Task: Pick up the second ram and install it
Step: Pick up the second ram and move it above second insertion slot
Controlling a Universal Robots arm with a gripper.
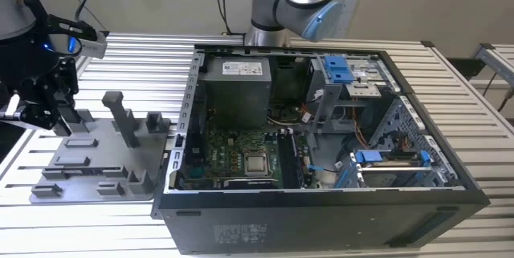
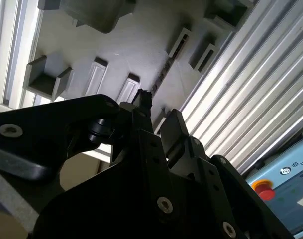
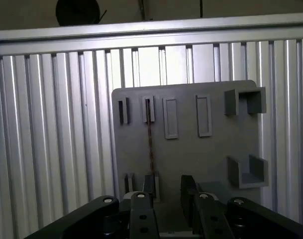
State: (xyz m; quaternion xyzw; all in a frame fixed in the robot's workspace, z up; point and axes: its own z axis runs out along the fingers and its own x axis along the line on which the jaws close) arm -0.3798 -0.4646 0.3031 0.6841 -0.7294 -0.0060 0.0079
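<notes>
**Ribbed metal table** (image 1: pixel 466 119) carries everything. **Open computer case** (image 1: pixel 321 222) sits at centre in the exterior view, with its green motherboard (image 1: pixel 233 150) exposed. **Grey holder tray** (image 1: pixel 92 180) lies flat to the exterior view's left of the case. I have the **gripper** (image 1: pixel 68 124) hanging over the tray, its fingers (image 3: pixel 188 186) spread with nothing between them. **The second ram** (image 3: pixel 150 134) stands on edge in the tray's slots, in line with one finger. They do not touch.

Thin ram (image 3: pixel 150 139) upright in tray (image 3: pixel 191 154)
</notes>
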